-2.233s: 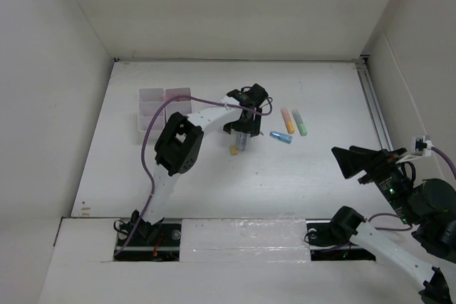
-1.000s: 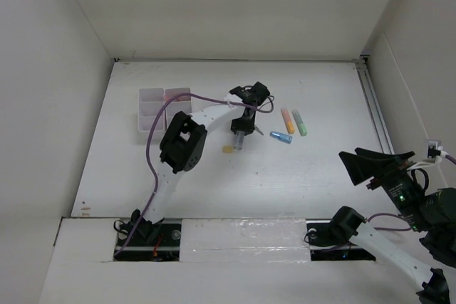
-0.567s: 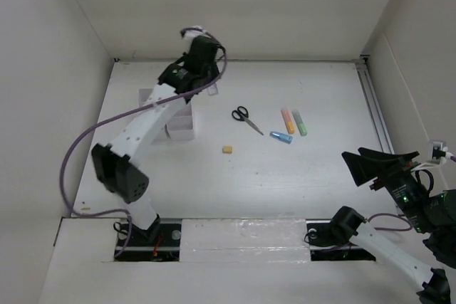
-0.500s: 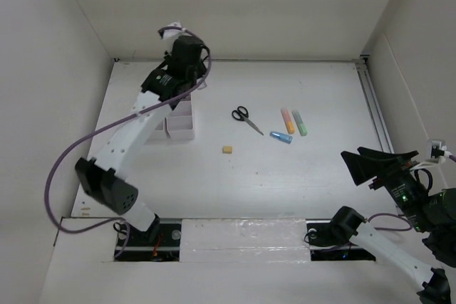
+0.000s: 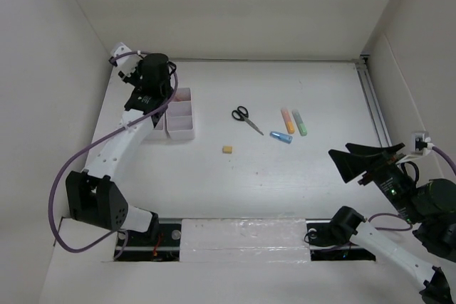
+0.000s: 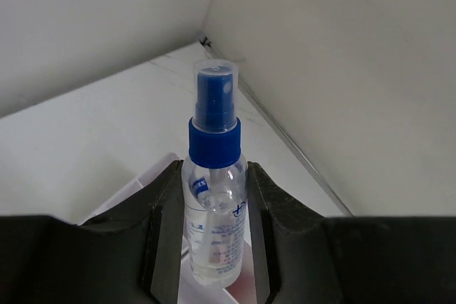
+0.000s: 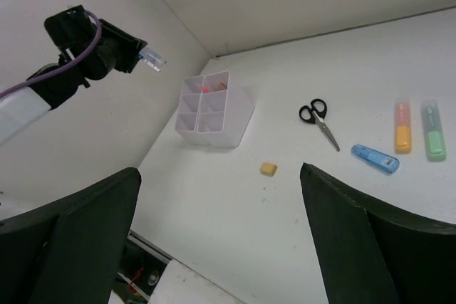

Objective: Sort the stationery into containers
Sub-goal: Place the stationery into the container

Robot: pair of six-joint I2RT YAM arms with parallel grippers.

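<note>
Two fingers of the left claw (image 6: 214, 176) pinch the clear blue-capped bottle (image 6: 214, 140) by its body, cap pointing away from the wrist. We see it raised near the desk's (image 5: 285, 197) far left corner, by the organizer (image 5: 182, 133). The left arm stretches long, close to the left wall. The right claw (image 7: 219, 170) hangs spread wide at the near right. Between them lie scissors (image 5: 246, 117), three markers (image 5: 288, 120) and an eraser (image 5: 227, 149), with bare desk nearer.
</note>
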